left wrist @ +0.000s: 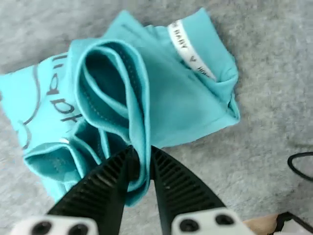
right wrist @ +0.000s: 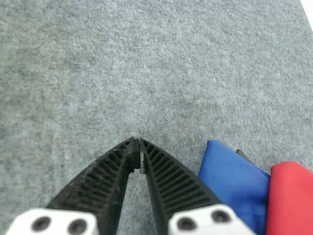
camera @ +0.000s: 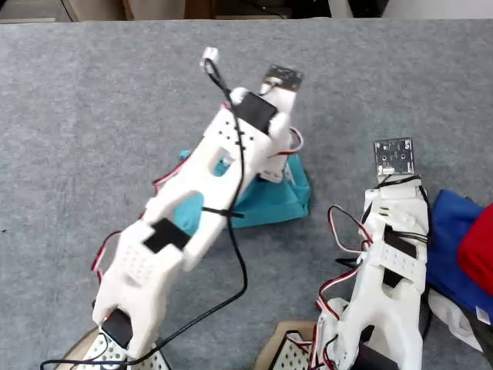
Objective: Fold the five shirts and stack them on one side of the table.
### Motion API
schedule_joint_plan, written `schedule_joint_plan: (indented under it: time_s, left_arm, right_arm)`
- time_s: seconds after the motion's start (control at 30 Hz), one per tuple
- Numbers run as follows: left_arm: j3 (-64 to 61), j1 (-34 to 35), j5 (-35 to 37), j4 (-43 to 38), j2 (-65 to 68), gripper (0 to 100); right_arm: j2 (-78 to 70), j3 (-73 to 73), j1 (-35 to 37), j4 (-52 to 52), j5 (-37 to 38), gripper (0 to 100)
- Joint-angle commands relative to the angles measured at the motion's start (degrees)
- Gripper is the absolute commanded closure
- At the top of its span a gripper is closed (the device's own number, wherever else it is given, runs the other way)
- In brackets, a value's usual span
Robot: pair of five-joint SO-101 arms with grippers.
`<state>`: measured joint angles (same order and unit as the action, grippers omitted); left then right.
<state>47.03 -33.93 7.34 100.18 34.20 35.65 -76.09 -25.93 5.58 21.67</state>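
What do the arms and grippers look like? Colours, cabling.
Both arms, left arm and right arm, are white shells with black servos. The left gripper and right gripper have black ribbed, tapering fingers. A black cable runs along the left arm; red-and-white wires loop beside the right.

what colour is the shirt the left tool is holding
Turquoise shirt with grey lettering; clearest in the left wrist view.
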Motion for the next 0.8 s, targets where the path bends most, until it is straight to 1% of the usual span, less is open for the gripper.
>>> schedule_joint_plan:
  time_s: [0.0,0.2,0.27,0.33,0.77]
  left_arm:
    - [8.88,-1.14,0.97,0.62,4.18,98]
    - [18.64,-1.67,3.16,0.62,9.71,98]
    - [19.78,-1.58,5.45,0.62,10.42,98]
    - [20.57,-1.41,7.30,0.53,11.38,98]
    - [21.19,-3.69,7.47,0.53,13.67,98]
  right_arm:
    - [1.63,-0.13,-0.66,-1.23,-0.09,99.2]
    - [1.63,-0.13,-0.66,-1.23,-0.09,99.2]
    - [1.63,-0.13,-0.66,-1.23,-0.09,99.2]
    - [1.63,-0.13,-0.66,-1.23,-0.09,99.2]
    - [1.63,-0.13,-0.57,-1.23,-0.09,99.2]
